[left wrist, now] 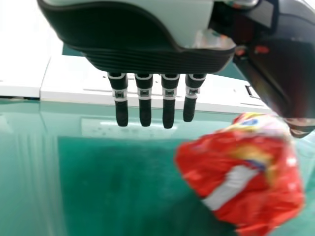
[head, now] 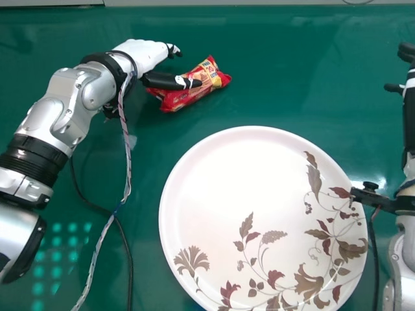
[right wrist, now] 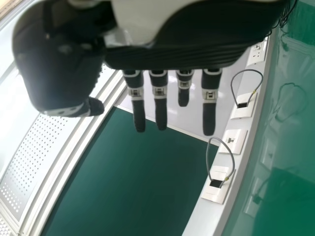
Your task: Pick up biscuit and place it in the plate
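- My left hand's fingers (left wrist: 144, 110) are stretching out nearly straight, well open, and are gripping nothing.
- My left thumb (head: 165, 80) is standing apart from them and crossing over the near face of the biscuit packet; whether it is touching, I cannot tell.
- My left hand (head: 146, 52) is hovering beyond the plate's far left rim.
- The red biscuit packet (head: 188, 96) is lying on the table just past the plate's far rim, toward its left, slanting.
- The plate (head: 220, 168), white with brown and red leaves, is sitting flat on the green table (head: 285, 84).
- A braided cord (head: 127, 162) and a black cable (head: 128, 253) are trailing left of the plate.
- My right hand (head: 409, 113) is waiting beyond the plate's far right side, fingers extending straight, holding nothing.
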Controlling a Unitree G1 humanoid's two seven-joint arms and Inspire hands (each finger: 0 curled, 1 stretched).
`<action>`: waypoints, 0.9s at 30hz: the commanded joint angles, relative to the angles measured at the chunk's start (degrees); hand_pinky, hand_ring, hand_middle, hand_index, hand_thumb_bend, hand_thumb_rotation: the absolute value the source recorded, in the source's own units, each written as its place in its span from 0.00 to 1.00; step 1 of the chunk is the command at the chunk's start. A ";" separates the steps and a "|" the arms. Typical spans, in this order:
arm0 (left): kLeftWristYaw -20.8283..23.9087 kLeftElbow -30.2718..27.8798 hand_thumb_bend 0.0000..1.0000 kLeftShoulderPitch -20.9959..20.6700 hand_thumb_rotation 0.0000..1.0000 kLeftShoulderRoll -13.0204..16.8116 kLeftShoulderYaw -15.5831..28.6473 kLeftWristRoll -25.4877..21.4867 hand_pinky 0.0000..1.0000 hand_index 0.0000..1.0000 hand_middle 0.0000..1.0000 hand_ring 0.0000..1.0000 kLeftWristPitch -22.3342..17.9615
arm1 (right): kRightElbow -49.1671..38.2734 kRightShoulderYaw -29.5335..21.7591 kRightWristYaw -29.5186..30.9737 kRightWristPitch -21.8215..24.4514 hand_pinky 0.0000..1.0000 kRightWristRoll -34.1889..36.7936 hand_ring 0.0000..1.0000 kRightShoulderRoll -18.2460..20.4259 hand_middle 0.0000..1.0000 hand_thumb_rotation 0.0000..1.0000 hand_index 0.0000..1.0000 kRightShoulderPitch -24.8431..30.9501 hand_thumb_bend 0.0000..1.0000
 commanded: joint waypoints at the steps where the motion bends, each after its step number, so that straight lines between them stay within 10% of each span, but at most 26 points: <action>1: -2.31 -3.25 1.00 1.60 0.69 0.85 0.52 -0.25 0.82 0.94 0.90 0.88 1.45 | 0.38 0.01 -0.09 -0.38 0.67 -0.12 0.80 -0.26 0.84 0.39 0.82 0.10 0.44; 19: -6.25 -6.42 1.00 2.29 0.69 1.23 -0.56 0.28 0.65 0.91 0.81 0.76 2.16 | 0.15 0.29 0.04 -0.11 0.68 -1.04 0.81 -0.34 0.84 0.41 0.81 -0.03 0.46; 27: -7.13 -1.12 1.00 -0.07 0.72 -0.12 -2.95 3.27 0.81 0.92 0.90 0.88 2.56 | -0.43 -0.48 0.54 0.41 0.68 0.95 0.82 -0.16 0.86 0.43 0.82 0.43 0.47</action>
